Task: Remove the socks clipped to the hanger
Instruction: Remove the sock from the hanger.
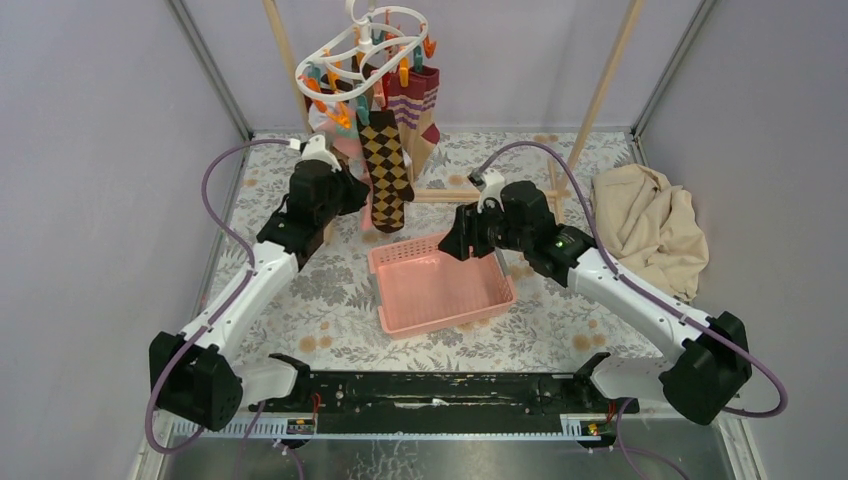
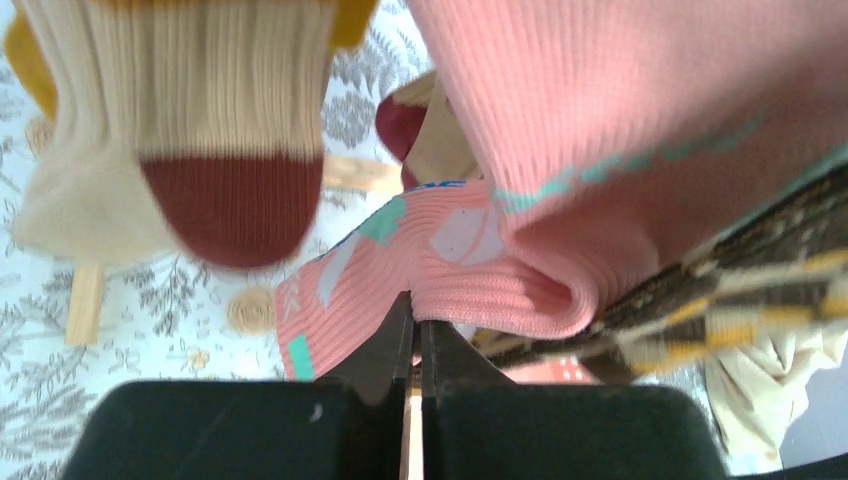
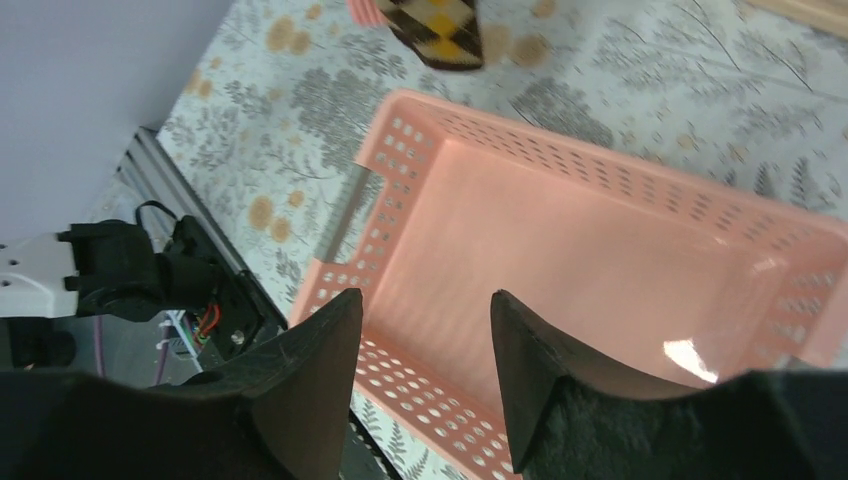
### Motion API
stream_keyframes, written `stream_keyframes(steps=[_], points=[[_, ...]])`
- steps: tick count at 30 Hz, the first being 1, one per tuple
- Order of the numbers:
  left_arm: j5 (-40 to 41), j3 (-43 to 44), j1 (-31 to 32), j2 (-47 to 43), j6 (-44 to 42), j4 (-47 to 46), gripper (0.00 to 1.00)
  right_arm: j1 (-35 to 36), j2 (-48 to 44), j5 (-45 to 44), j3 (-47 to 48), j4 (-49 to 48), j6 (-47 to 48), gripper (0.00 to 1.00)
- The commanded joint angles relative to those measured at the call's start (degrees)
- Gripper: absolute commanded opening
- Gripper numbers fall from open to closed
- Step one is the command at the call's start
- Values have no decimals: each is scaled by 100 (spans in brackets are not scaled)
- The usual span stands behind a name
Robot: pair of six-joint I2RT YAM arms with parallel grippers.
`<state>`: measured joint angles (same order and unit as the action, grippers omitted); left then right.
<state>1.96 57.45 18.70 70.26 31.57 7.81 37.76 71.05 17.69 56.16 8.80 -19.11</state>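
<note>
The white hanger with coloured clips hangs at the back, several socks clipped to it, among them an argyle sock and a maroon-striped sock. My left gripper is up among the socks. In the left wrist view it is shut on the lower edge of a pink sock, beside a cream sock with a maroon toe and the argyle sock. My right gripper is open and empty over the pink basket's far rim; the argyle toe shows beyond it.
The pink perforated basket sits mid-table on the floral cloth. A beige cloth lies heaped at the right. Wooden rack poles rise at the back, with a crossbar low behind the socks. Grey walls close in both sides.
</note>
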Motion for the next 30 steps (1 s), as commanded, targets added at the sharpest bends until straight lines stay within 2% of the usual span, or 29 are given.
stream_keyframes(steps=[1, 5, 15, 21, 30], points=[[-371, 149, 125, -393, 122, 813, 0, 393, 209, 31, 591, -375, 145, 56], [-275, 134, 270, -742, 150, 1221, 0, 733, 373, -116, 834, -506, 130, 53], [-215, -15, 336, -1578, 260, 1733, 0, 1276, 687, -345, 1144, -759, 66, 52], [-428, -37, 345, -1799, 409, 1847, 0, 1561, 891, -448, 1405, -954, 59, 58], [-484, 92, 404, -1951, 518, 2116, 0, 1829, 1392, -639, 1910, -1135, 12, 61]])
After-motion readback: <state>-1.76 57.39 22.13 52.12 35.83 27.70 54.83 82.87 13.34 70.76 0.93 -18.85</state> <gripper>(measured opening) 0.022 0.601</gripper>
